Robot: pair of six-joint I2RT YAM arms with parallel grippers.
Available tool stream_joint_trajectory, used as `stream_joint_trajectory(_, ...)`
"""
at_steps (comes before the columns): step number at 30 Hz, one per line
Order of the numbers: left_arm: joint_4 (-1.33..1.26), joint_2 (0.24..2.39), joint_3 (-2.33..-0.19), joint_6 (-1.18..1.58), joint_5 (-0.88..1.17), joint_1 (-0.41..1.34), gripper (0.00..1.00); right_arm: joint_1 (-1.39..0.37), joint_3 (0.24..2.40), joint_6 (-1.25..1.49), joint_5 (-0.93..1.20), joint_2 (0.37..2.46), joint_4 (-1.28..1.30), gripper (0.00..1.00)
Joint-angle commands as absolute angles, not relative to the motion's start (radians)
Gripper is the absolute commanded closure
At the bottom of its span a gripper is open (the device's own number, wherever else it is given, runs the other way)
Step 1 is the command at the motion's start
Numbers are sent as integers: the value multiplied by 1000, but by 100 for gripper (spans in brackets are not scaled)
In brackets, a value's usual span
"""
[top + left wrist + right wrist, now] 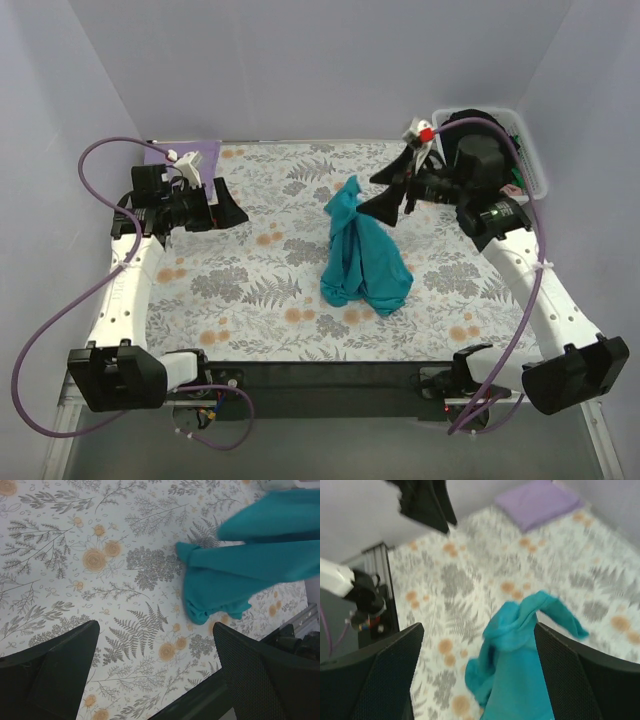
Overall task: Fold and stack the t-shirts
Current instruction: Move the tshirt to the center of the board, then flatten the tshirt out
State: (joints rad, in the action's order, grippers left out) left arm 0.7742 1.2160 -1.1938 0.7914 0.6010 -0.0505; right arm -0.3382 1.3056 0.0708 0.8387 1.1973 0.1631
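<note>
Top view: the teal shirt [365,255] sits mid-table in a bunched heap, with a peak rising toward the right gripper [386,195]; whether the peak touches a finger cannot be told from here; the left gripper [228,203] hangs over the left side of the table, well apart from the heap, jaws apart; a lavender shirt [190,152] lies folded flat at the far-left corner, partly behind the left arm; a basket [535,160] stands at the far right, mostly hidden by the right arm, with something dark in it that cannot be made out.

Left wrist view: both fingers [60,665] stand wide apart with nothing between; the teal shirt lies ahead and to the right, its upper fold blurred.

Right wrist view: the fingers [375,675] are spread wide; the teal shirt lies below and between them, not clamped.

The shirt looks light, soft and limp; it would likely sag from any single pinch. The shoulders or hem corners, one per gripper, seem the best holds, yet the heap buries them.

Count: one teal shirt, one lavender shirt, one basket.
</note>
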Motion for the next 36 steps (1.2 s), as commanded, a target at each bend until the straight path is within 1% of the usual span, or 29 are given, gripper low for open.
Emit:
stream_joint_trajectory(1,768,1193,-1206,758,690,-54,2,-367,1243,-176,720,1187,410,2)
stream_joint_trajectory(2,773,1198,-1204,741,733,-52,2,-365,1241,-228,633,1196,445,2)
stream_joint_trajectory(5,799,1221,-1200,640,826,-35,2,-309,1204,-275,585,1218,544,9)
stream_joint_trajectory(6,798,1227,-1198,606,825,-14,2,-254,1156,-272,589,1215,558,10)
stream_joint_trajectory(7,793,1241,-1200,592,798,73,3,-226,1131,-264,591,1213,584,11)
stream_joint_trajectory(9,772,1262,-1198,562,682,164,6,-128,1077,-242,606,1213,612,13)
stream_joint_trajectory(10,761,1299,-1198,543,658,223,6,-100,1025,-242,609,1216,626,14)
stream_joint_trajectory(11,752,1324,-1203,542,641,245,7,-85,1000,-245,601,1221,655,18)
stream_joint_trajectory(14,727,1446,-1238,525,606,322,9,-77,907,-255,578,1233,670,24)
stream_joint_trajectory(16,726,1546,-1305,505,550,406,11,-77,865,-241,578,1242,655,26)
stream_joint_trajectory(18,726,1606,-1391,485,529,461,11,-68,876,-235,571,1293,658,28)
stream_joint_trajectory(20,729,1684,-1458,427,508,563,12,-57,879,-224,575,1342,650,30)
stream_joint_trajectory(22,732,1757,-1548,381,486,657,12,26,882,-213,636,1388,658,34)
stream_joint_trajectory(23,729,1784,-1572,346,465,688,13,110,890,-213,662,1431,664,35)
stream_joint_trajectory(27,695,1925,-1699,293,367,845,16,277,942,-274,755,1489,756,37)
stream_joint_trajectory(28,692,1981,-1744,290,350,903,17,296,948,-290,759,1485,791,37)
stream_joint_trajectory(31,676,2092,-1798,281,302,989,17,339,951,-339,738,1460,816,37)
stream_joint_trajectory(36,687,2200,-1861,279,319,1069,21,399,957,-374,729,1439,828,36)
